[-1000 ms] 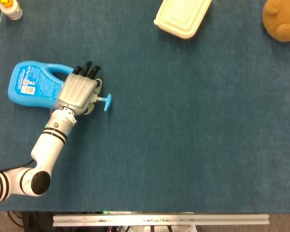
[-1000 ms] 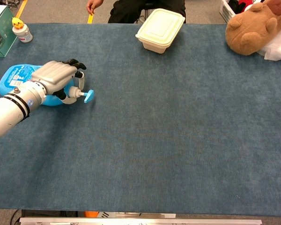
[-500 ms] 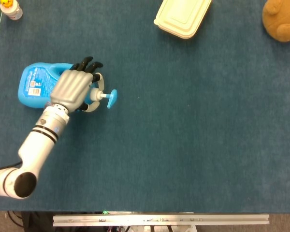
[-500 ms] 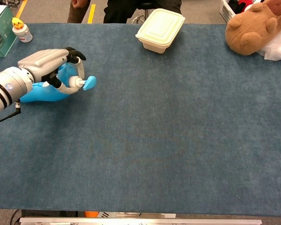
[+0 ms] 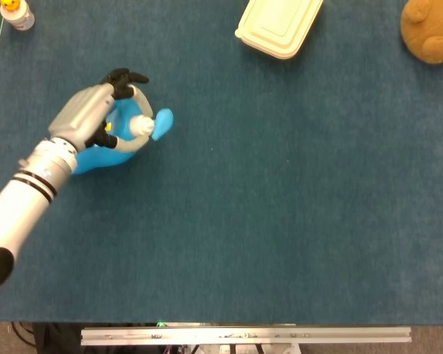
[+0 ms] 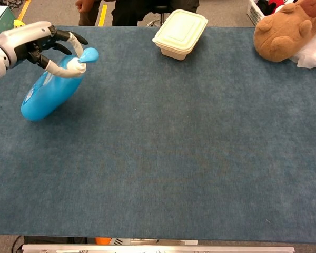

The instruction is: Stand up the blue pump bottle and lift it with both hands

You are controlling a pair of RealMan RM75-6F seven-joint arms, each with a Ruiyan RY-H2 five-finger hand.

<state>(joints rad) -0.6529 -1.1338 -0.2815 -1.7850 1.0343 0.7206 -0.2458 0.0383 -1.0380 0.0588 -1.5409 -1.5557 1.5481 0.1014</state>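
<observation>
At far left on the table (image 6: 200, 158), the left hand (image 6: 29, 42) grips the bottle (image 6: 47, 95) around its neck, fingers (image 6: 68, 36) curled over the top beside the pump head (image 6: 88, 54). Bottle tilts, its base toward the near side. Right hand is out of sight.

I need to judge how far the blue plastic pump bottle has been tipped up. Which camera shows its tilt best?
The chest view: the blue plastic pump bottle shows side-on, leaning with its base low and its pump head high, gripped near the neck by the left hand. The head view looks down on it, so the bottle is foreshortened and partly hidden under that hand.
</observation>
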